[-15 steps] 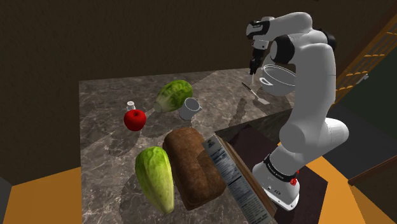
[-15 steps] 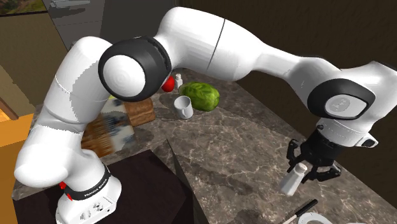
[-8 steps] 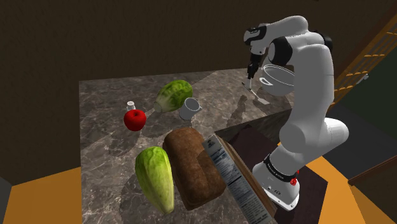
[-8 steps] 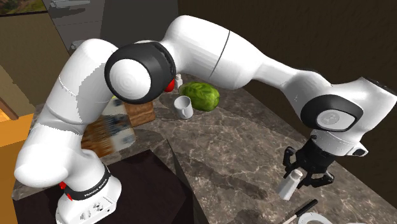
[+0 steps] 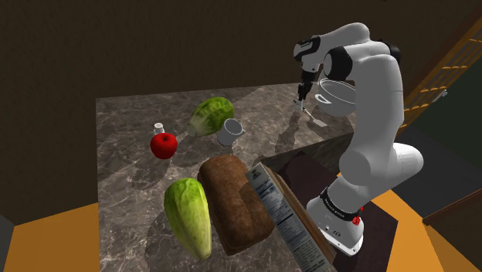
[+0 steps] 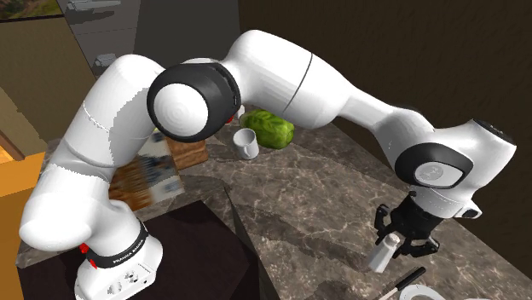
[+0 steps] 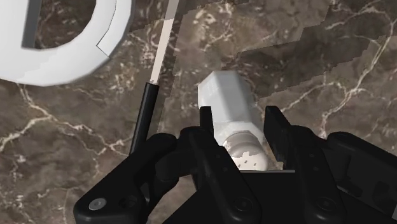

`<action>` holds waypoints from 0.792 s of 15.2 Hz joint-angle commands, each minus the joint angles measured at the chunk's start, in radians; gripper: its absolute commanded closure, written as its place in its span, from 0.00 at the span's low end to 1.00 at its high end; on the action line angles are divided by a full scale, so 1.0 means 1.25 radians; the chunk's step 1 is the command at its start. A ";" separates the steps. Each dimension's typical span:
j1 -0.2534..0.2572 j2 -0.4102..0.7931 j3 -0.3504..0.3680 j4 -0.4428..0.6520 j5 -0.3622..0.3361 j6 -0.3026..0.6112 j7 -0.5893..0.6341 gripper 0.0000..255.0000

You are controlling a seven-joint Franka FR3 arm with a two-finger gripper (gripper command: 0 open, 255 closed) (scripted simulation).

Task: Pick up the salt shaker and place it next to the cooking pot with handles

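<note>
One red apple (image 5: 164, 145): is sitting near the left edge of the marble counter (image 5: 123, 162) in the shoulder view, with a small white shaker (image 5: 158, 127) standing just behind it.
Front lettuce (image 5: 188, 216): is lying close to the counter's near edge.
Rear lettuce (image 5: 210, 114): is lying toward the far edge, with a white mug (image 5: 229, 131) standing just beside it.
Bread loaf (image 5: 235, 202): is lying at the near edge, between the front lettuce and a printed box (image 5: 280, 212). Contact between box and loaf cannot be determined.
Arm (image 5: 371, 100): is rising from the stand (image 5: 340, 224) and is reaching over the counter's far right corner.
Gripper (image 7: 242, 127): is pointing down at the counter. Both black fingers are pressing on the salt shaker's upper part, one on each side, so the jaws are standing only as far apart as the shaker is wide.
Salt shaker (image 7: 226, 105): white, is hanging tilted in the gripper near the far right corner, perforated cap toward the palm and base toward the counter. Whether the base is touching the counter cannot be determined.
Spatula (image 7: 145, 121): black handle, thin pale shaft, flat head, is lying just beside the salt shaker, between it and the pot.
Cooking pot (image 7: 51, 51): pale, is standing at the far right corner, near the salt shaker but apart from it.
</note>
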 commanded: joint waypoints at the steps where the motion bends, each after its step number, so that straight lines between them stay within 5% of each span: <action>1: 0.000 0.001 0.000 -0.001 0.000 0.001 0.000 1.00; 4: 0.000 0.001 0.000 -0.001 0.000 0.001 0.000 1.00; 5: 0.000 0.001 0.000 -0.001 0.000 0.001 0.000 0.00; 10: 0.000 0.001 0.000 -0.001 0.000 0.001 0.000 0.00; 12: -0.005 -0.003 -0.002 0.050 -0.003 -0.051 0.004 0.00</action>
